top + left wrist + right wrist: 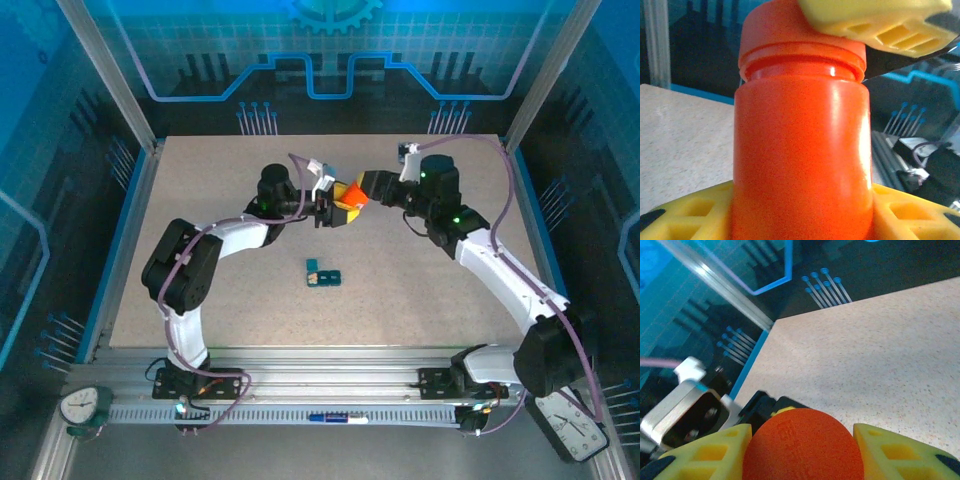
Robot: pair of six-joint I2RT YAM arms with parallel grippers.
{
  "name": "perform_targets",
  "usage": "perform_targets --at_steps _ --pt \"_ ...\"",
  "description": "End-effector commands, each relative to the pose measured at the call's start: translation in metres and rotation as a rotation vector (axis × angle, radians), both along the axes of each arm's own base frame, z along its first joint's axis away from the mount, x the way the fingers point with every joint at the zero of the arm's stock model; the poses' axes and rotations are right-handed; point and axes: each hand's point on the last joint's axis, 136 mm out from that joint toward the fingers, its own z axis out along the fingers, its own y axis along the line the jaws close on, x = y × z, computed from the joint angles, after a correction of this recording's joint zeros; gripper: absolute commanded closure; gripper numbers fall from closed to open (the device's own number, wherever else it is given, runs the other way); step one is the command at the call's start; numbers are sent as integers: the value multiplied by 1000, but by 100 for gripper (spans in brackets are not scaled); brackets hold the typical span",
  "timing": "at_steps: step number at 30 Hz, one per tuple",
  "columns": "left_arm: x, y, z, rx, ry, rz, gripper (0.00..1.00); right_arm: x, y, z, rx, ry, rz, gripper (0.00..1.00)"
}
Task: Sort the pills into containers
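The speckled beige worktop (194,198) takes up most of the enclosure. The two arms reach in over it from the near edge and meet at the far middle. The left arm (230,240) bends in from the left and the right arm (500,265) sweeps round from the right, so the wrists end up almost nose to nose. Between them is the orange bottle (352,190), held from both ends. The left jaws hold its body. From the left wrist, the yellow fingers (690,215) press against either side of the lower part, with the bottle standing tall straight ahead of the camera. The right jaws have closed in narrow on the cap (802,445). From the right wrist, the rounded orange top sits snug between that pair of yellow fingers (900,455), touching on both sides. The bottle is well clear of the surface. The containers (322,272), a small dark-teal strip of joined cells, lie flat on the worktop near its centre. They sit nearer the arm bases than the bottle and well apart from both sets of jaws. A pale speck shows at the strip's left end, too small to make out.
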Motion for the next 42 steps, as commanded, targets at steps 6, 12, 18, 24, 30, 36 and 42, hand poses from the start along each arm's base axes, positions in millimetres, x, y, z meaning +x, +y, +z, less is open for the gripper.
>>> perform_targets --at_steps 6,12,18,24,30,36,42 --pt "-1 -6 49 -18 -271 134 100 -9 9 -43 30 185 -134 63" --pt "1 -9 43 -19 -237 117 100 -5 10 -33 26 191 -113 55" --pt "15 0 43 -83 -158 114 100 0 -1 10 67 116 -7 19" --pt "16 6 44 -106 -133 78 100 -8 -21 42 3 -11 58 9" --pt "4 7 46 -120 -78 -45 100 -8 -24 59 -89 -156 204 8" --pt "-1 7 47 -131 -32 -118 100 -12 -6 69 -77 -230 354 8" --pt "-2 6 45 -133 -17 -133 100 1 1 59 -99 -186 364 8"
